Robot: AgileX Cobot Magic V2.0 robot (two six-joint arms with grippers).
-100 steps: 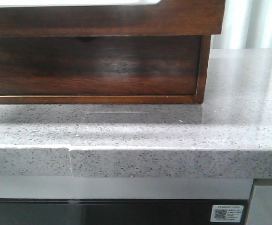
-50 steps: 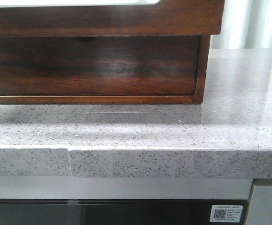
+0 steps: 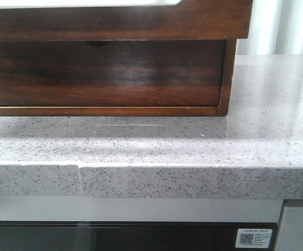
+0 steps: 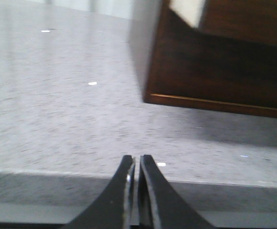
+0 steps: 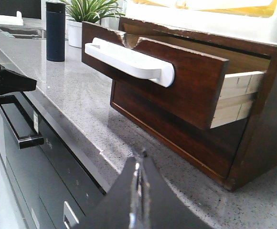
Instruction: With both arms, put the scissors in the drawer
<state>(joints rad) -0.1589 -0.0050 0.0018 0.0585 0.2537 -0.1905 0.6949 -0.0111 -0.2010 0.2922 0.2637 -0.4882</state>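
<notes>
- Compared with the earlier front frames, nothing on the counter has changed place; only the framing sits very slightly differently against the cabinet.
- Front view: dark wooden cabinet (image 3: 109, 73) stands on a grey speckled countertop (image 3: 193, 146); its lower drawer front is closed, and the pulled-out drawer (image 3: 115, 21) overhangs it along the top of the picture.
- Right wrist view: the drawer (image 5: 176, 76) is pulled well out of the cabinet, with a white handle fixed to its front face and pale wooden side boards exposed.
- Left gripper (image 4: 134, 164): black fingers drawn almost together, a thin slit between the tips, nothing seen between them; it hangs at the counter's front edge, apart from the cabinet corner.
- Right gripper (image 5: 138, 162): fingers pressed together, nothing seen in them, low before the counter edge and below the drawer.
- Scissors: not visible in any view.
- Background of right wrist view: dark bottle (image 5: 55, 31) and potted plant (image 5: 88, 14) on the countertop beyond the cabinet.
</notes>
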